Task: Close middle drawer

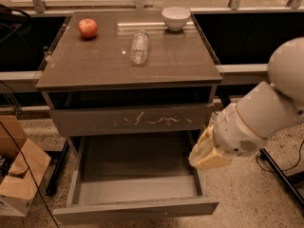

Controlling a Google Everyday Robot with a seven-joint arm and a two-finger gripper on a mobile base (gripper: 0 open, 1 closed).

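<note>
Presently the drawer (137, 186) is seen pulled out at six o'clock. The gripper (207, 153) is held at four o'clock, beside its right wall; it is shut. The approach is judged in hand, and a push on the front is called for.

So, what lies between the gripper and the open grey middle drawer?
Nothing visible: camera view shows the cream gripper at the grey middle drawer's right wall.

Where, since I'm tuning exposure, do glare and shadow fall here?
Camera view: a glare streak crosses the tabletop behind the bottle, beside the bowl; the gap under the tabletop is in deep shadow; the open middle drawer is dim inside; the pincer, by the drawer's right side, is brightly lit.
</note>
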